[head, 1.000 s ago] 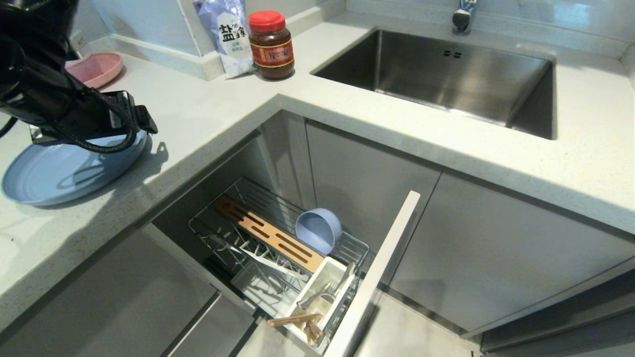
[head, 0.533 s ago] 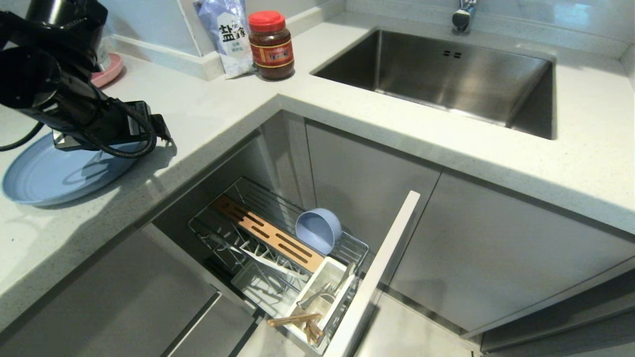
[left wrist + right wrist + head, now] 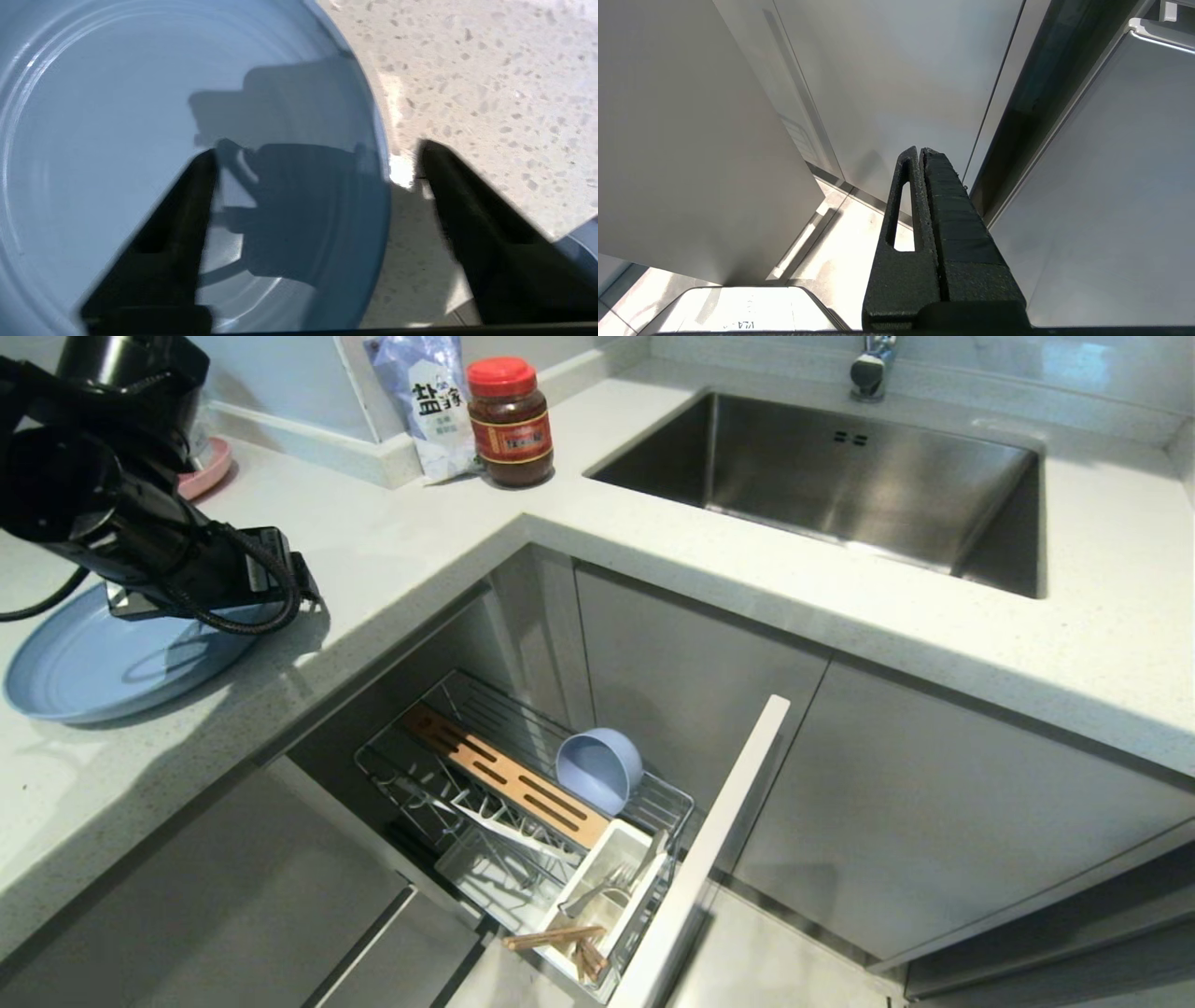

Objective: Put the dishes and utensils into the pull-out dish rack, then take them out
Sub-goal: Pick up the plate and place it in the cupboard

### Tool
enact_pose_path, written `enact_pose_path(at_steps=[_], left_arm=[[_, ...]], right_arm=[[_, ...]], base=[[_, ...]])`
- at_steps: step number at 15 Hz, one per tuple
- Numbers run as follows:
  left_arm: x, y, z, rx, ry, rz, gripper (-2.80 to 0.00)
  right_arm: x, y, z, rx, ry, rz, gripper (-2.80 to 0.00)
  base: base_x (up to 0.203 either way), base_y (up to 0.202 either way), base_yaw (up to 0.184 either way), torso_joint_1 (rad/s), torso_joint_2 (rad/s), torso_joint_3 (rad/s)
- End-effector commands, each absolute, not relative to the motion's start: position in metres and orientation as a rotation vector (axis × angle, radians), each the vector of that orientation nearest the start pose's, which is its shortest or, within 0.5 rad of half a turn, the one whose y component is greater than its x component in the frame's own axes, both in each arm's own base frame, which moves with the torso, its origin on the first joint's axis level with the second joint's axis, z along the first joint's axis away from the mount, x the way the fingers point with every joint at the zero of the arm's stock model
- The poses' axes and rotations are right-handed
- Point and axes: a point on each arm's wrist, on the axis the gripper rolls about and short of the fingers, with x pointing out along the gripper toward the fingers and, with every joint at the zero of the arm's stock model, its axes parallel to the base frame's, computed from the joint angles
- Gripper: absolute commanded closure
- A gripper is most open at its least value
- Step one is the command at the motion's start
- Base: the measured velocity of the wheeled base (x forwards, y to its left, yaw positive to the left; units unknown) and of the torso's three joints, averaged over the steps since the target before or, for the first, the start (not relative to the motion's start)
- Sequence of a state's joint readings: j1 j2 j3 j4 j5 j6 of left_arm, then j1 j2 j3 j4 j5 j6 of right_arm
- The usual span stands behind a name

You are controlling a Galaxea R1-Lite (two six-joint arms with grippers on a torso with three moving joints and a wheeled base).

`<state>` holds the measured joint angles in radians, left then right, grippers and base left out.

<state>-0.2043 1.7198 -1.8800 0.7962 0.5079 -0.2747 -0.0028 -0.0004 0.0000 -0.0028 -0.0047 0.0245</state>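
The light-blue plate [image 3: 75, 667] lies flat on the counter at the left. My left arm [image 3: 177, 569] hangs over its right side. In the left wrist view my left gripper [image 3: 316, 149] is open and straddles the rim of the plate [image 3: 117, 116]: one finger over the inside, the other over the counter. The pull-out dish rack [image 3: 509, 707] stands drawn out below, and the light-blue bowl [image 3: 599, 767] leans in it beside the wooden strip [image 3: 509, 775]. Chopsticks [image 3: 555, 938] and silver cutlery [image 3: 597, 893] sit in its white caddy [image 3: 624, 847]. My right gripper [image 3: 917, 150] is shut, parked by the cabinet fronts.
The rack's grey front panel [image 3: 709, 849] juts out towards me. A steel sink [image 3: 840, 476] is set in the counter at the back right. A red-lidded jar [image 3: 509, 422] and a salt bag [image 3: 429, 401] stand in the corner. A pink plate [image 3: 213, 462] shows behind my left arm.
My left arm has moved right and down over the plate's right rim, now covering more of the pink plate. The rack and its contents have not moved.
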Motion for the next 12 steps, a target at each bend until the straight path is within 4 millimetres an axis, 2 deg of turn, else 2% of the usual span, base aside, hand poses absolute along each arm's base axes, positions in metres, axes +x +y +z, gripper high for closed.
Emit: enact_pose_path(at_steps=[1,12], left_arm=[[0.2823,-0.0471,0.3386,-0.041,0.558,0.378,0.0],[0.2784,-0.0477,0.3407,-0.043,0.554,0.373,0.0]], right_arm=[[-0.023,-0.0001,0.0753,0.025,-0.006,-0.006,0.0],[-0.023,0.0,0.0753,0.025,-0.006,-0.008,0.0]], base=[[0.0,0.0,0.0,0.0,0.0,0.0],[0.0,0.0,0.0,0.0,0.0,0.0]])
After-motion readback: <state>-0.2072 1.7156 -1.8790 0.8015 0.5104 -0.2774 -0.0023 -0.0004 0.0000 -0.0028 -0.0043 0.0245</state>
